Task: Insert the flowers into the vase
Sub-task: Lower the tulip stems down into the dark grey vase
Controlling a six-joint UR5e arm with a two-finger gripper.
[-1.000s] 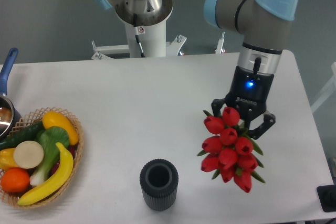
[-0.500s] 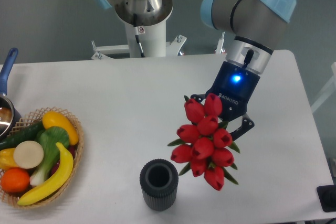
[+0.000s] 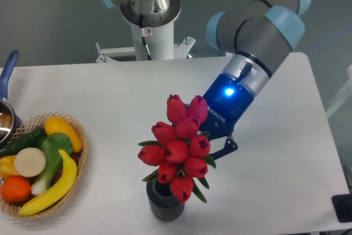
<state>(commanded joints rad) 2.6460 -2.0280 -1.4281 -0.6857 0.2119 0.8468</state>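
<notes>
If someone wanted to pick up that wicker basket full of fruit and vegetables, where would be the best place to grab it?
Probably the woven rim of the round wicker basket, on its right side facing the open white table. The rim there is bare and thin enough to pinch from above. The middle is piled with a yellow banana, an orange and other produce, and its left edge runs out of view.

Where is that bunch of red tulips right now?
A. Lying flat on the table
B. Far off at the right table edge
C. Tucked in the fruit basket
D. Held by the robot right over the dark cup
D: the gripper holds the tulips directly over the cup, their lowest buds covering its rim in this view.
</notes>
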